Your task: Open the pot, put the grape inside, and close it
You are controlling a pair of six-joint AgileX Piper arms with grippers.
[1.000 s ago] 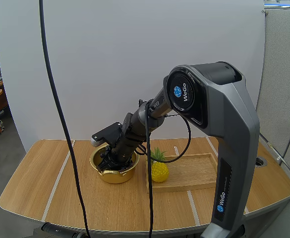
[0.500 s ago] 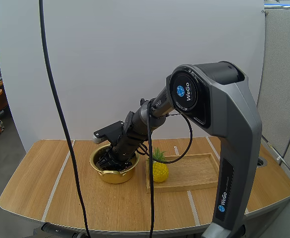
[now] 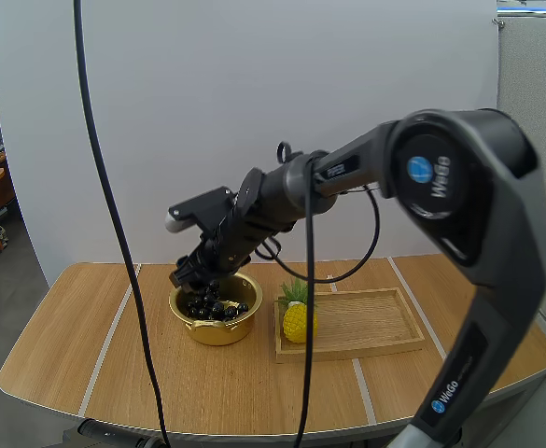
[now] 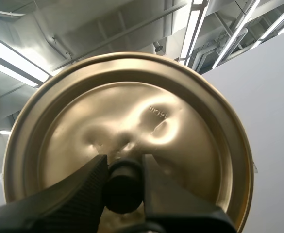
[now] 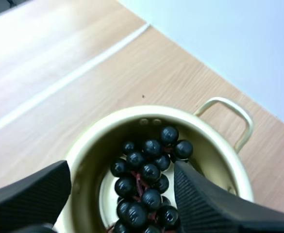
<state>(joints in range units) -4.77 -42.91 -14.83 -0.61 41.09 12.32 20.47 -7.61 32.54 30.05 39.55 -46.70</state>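
Right gripper [image 5: 122,169] hangs just over gold pot [image 3: 215,331], centre-left in high view. Jaws wide apart, holding nothing. Grapes [image 3: 215,305] lie inside the pot, which is uncovered. Left gripper [image 4: 125,167] jaws pinch black knob [image 4: 124,190] of gold lid [image 4: 132,111]. Pineapple [image 3: 298,320] stands at left end of wooden tray [image 3: 371,322], just right of pot, on table [image 3: 114,359].

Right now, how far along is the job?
Done: the pot is open and the grapes lie inside it. In hand: the right tool hangs open just above the pot, and the left tool pinches the lid by its knob. Left: setting the lid on the pot.
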